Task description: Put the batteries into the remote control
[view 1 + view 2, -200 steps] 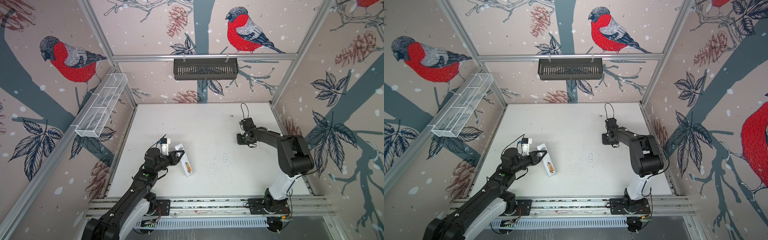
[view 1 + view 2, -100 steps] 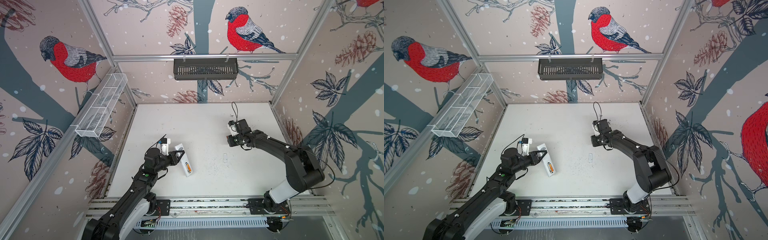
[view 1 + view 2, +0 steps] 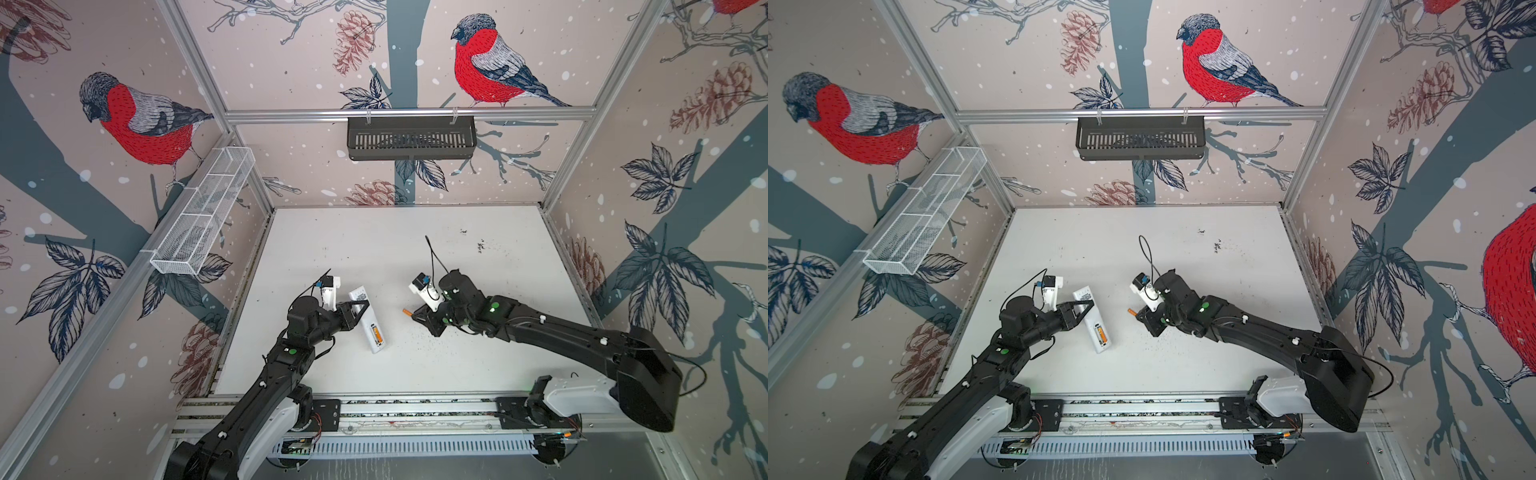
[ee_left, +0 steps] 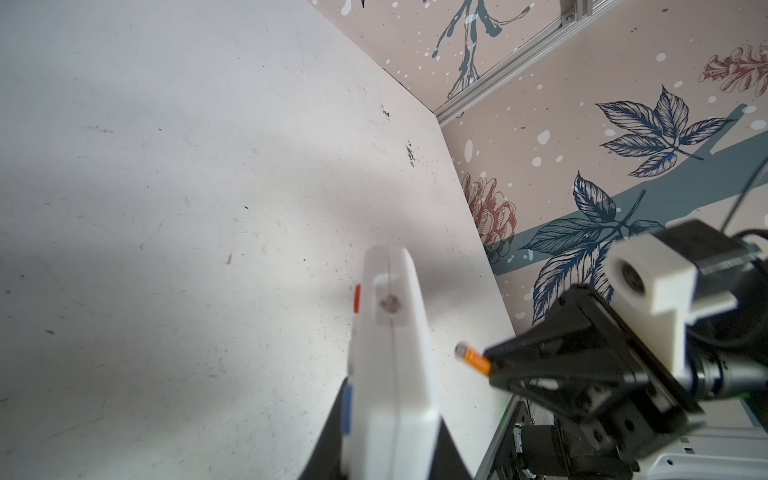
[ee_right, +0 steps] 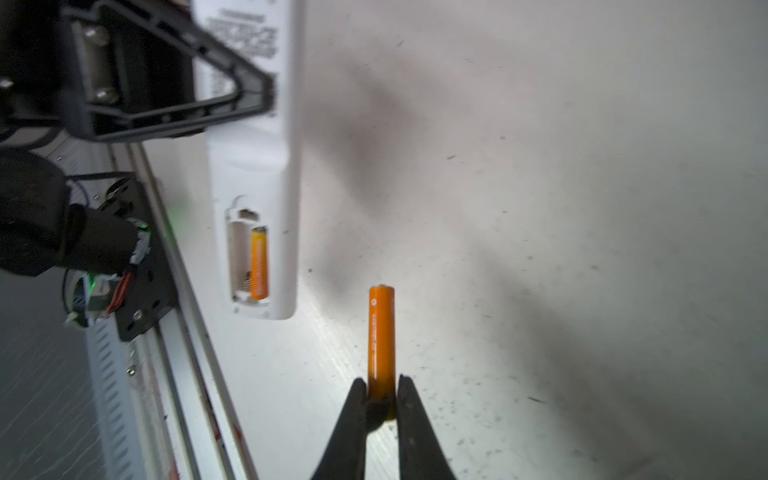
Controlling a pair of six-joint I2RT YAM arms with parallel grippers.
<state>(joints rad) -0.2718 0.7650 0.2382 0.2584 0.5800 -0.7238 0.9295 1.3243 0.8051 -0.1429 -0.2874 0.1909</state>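
The remote control (image 3: pixel 369 320) sits left of the desk's middle in both top views, plain back turned up. Its long body is angled, with one end toward the front rail (image 3: pixel 415 411). The left tool (image 3: pixel 360 311) is clamped across the half farther from that rail, a black finger on each long edge. In the left wrist view the remote control (image 4: pixel 390 374) runs out from between those fingers (image 4: pixel 328 449), seen nearly edge-on, with a red button on one side. It looks to lie on the desk (image 3: pixel 374 241), though it may be raised slightly; the views do not settle that.

The battery bay (image 5: pixel 237 257) at the rail end is uncovered. The first battery (image 5: pixel 258 264) lies seated in one slot, its orange body also plain in a top view (image 3: pixel 376 334). The slot beside it shows bare white plastic and a small spring.

The right tool (image 3: pixel 417 316) hangs to the right of the remote control, apart from it. It is pinched tight on one end of the second battery (image 3: pixel 406 311). In the right wrist view the second battery (image 5: pixel 381 336) sticks straight out past the two black fingers (image 5: pixel 353 424). Most of its length is free, and its capped tip is near the bay end without touching it.
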